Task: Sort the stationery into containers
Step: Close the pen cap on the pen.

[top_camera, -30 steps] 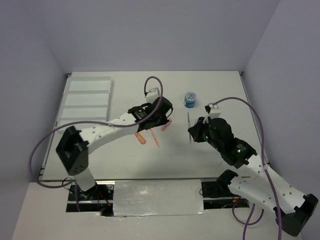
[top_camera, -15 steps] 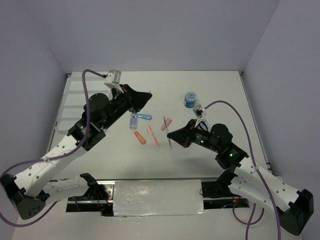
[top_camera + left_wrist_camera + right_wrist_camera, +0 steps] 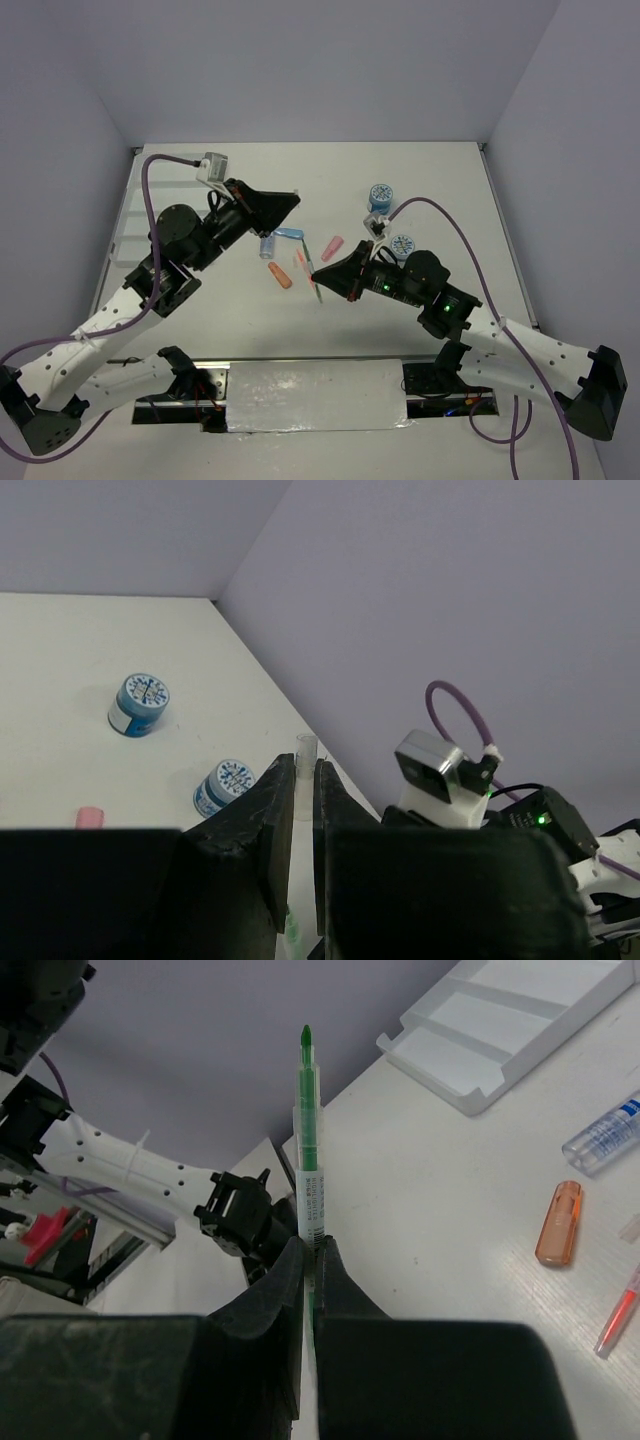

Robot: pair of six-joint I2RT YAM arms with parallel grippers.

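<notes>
**White table inside a lavender-grey booth**

Shows from above a white table top (image 3: 440, 165) filling the middle of the view and tapering toward the far end. Is closed in on three sides by plain matte walls of pale lavender grey: a back wall (image 3: 320, 70), a left wall (image 3: 45, 200) and a right wall (image 3: 585, 180), each meeting the table's edge. Carries a small dark fitting (image 3: 135, 150) at each far corner. Has a dull silver panel (image 3: 315, 395) lying along the near edge, with a paler ledge (image 3: 330, 455) below it. Sits in soft, even light, with only faint shadows on the surface. Shows, close up, a fine grain in the table top.
</notes>
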